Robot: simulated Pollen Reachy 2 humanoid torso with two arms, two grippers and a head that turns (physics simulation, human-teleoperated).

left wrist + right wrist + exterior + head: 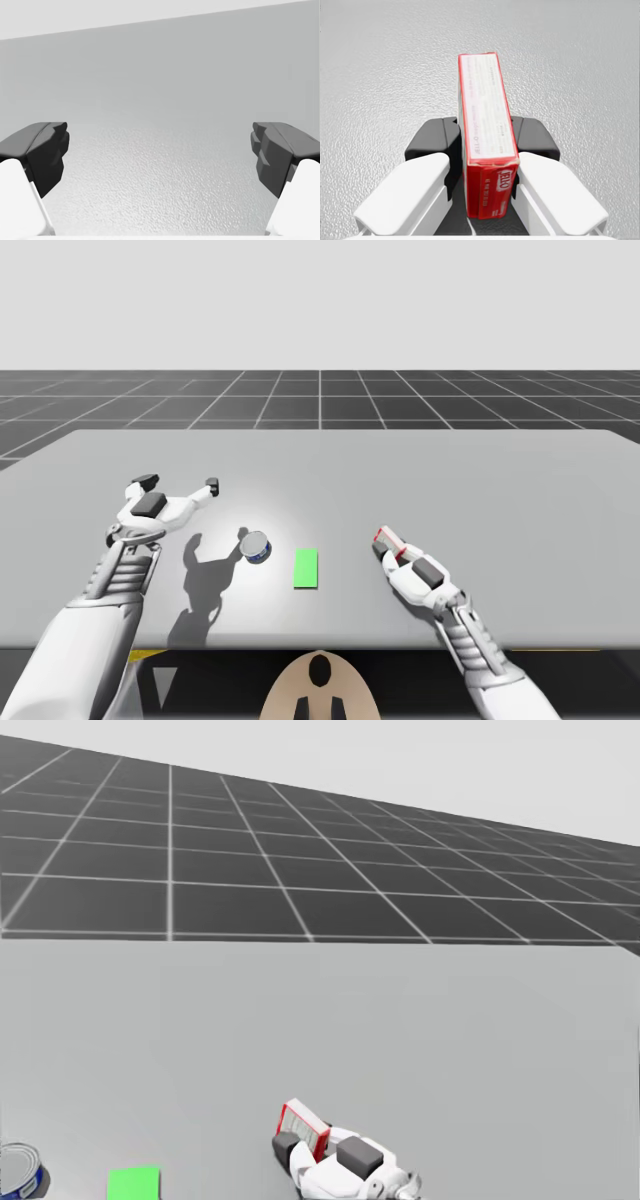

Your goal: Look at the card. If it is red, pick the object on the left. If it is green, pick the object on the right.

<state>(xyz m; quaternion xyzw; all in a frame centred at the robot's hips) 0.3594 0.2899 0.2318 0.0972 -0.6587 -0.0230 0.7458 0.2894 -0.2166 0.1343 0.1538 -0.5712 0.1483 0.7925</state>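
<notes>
A flat green card (306, 569) lay on the table between a small blue-sided can with a silver top (255, 546) at its left and a narrow red box with a white face (482, 110) at its right, each apart from the card. My left gripper (180, 484) hung beyond the can and to its left, apart from it, its dark fingers (47, 150) spread wide over bare tabletop. The table (480, 480) was plain grey with a fine grain, and past its far edge ran a dark floor (200, 870) ruled with pale grid lines under a blank pale backdrop. My right gripper (391, 551) pinched the box from both sides, its fingers against the broad faces. The box stood on a narrow edge, its long axis running straight out ahead of the gripper, pointing toward the table's far side and slightly toward the middle.
</notes>
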